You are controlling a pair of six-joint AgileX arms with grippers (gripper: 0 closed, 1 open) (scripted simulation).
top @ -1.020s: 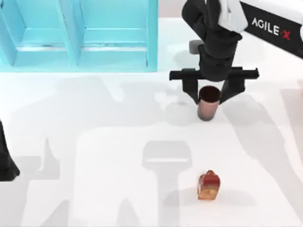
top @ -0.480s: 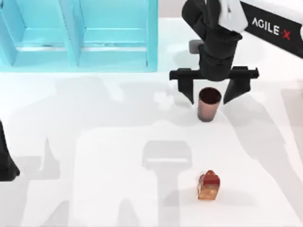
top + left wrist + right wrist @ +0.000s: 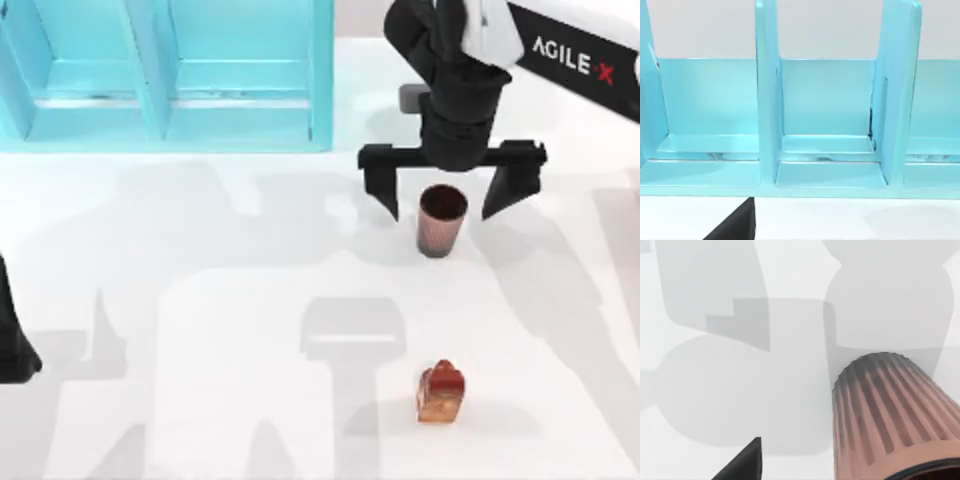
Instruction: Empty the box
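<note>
Blue box (image 3: 170,75): compartments bare | ribbed cup (image 3: 441,220) upright on table (image 3: 200,350) | right gripper (image 3: 452,193) fingers wide apart, holding nothing

A ribbed brown cup (image 3: 441,220) stands upright on the white table right of centre, a small orange-red bread-like item (image 3: 441,392) sits well apart nearer the front edge, and the turquoise compartmented box (image 3: 165,75) sits at the back left.

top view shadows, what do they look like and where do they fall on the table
Top view: broad soft grey arm silhouettes overlap on the table, one blocky shape beside the bread; the cup sits in shade under the open right gripper. Right wrist view: similar layered grey patches behind the cup.
</note>
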